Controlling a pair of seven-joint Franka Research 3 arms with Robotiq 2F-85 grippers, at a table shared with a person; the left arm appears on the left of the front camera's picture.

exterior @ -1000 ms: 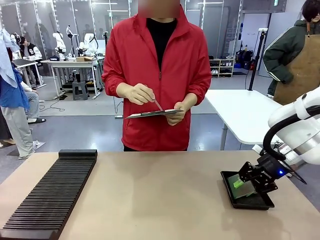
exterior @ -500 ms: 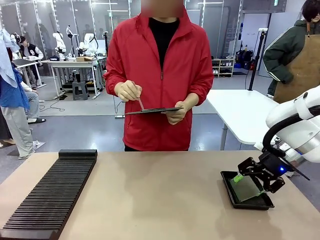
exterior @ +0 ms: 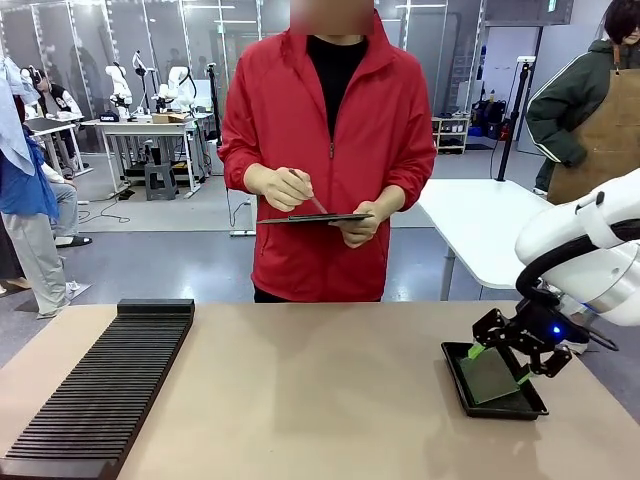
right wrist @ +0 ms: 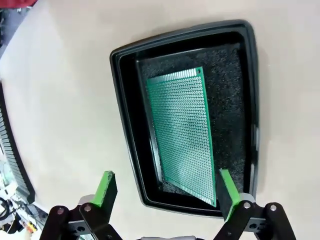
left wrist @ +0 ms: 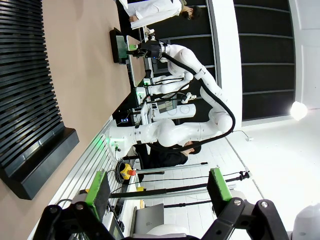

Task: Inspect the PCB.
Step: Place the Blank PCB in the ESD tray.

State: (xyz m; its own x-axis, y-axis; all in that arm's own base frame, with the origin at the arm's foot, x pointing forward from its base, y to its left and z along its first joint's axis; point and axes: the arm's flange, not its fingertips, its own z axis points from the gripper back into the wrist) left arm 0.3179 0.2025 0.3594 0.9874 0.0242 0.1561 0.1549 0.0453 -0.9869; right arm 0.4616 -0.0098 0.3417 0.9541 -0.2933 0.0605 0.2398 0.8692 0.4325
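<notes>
PCB [right wrist: 182,135] lies tilted in the black tray [right wrist: 125,125], free of any grip. Right claw [right wrist: 162,192] hangs above it, spread wide. Left claw [left wrist: 157,192] is likewise spread, empty. You should descend squarely and pinch the long edges only.

A shallow black plastic tray [exterior: 455,380] with a dark foam lining sits directly beneath the right claw [exterior: 498,364], on a tan tabletop [exterior: 320,400]. Well to that claw's left, across the table, lies a long black ribbed rack [exterior: 100,390] of narrow slots. Beyond the table's far edge, ahead and to the left of the claw, stands a person in a red zip jacket [exterior: 320,150], holding a thin dark tablet [exterior: 315,218] level, with a slim stylus [exterior: 312,203] touching it. Behind the claw stands a white table [exterior: 480,225], and past it a person in a green coat and brown apron [exterior: 585,110].
</notes>
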